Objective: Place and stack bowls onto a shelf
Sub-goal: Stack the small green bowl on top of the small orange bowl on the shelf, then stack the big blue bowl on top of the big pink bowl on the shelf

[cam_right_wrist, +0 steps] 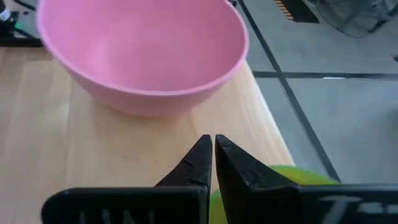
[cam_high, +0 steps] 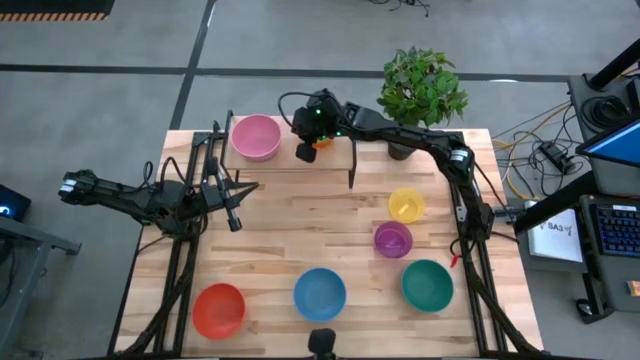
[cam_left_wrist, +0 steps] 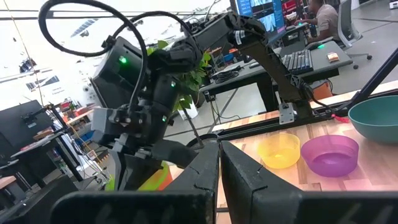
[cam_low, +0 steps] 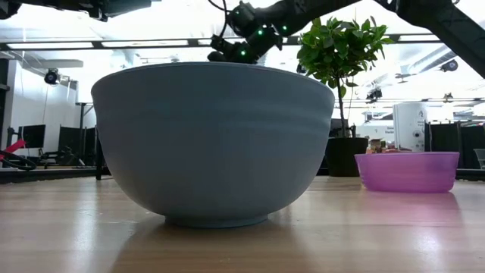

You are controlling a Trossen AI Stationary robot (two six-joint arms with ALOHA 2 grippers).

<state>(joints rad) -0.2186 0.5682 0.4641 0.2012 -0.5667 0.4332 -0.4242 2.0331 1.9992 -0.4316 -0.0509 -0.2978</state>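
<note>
Bowls lie about: left to right we see the red-orange bowl (cam_high: 219, 308) and blue bowl (cam_high: 320, 293) on the tabletop (cam_high: 300, 225), and the pink bowl (cam_high: 256, 136) already on the shelf (cam_high: 285, 160). Our left claw (cam_high: 234, 222) waits at the tabletop's left, pressed together. Our right claw (cam_high: 307, 150) hovers over the shelf beside pink, having let go of a green and orange pair, as we judge. We should move away gently, clear of pink
</note>
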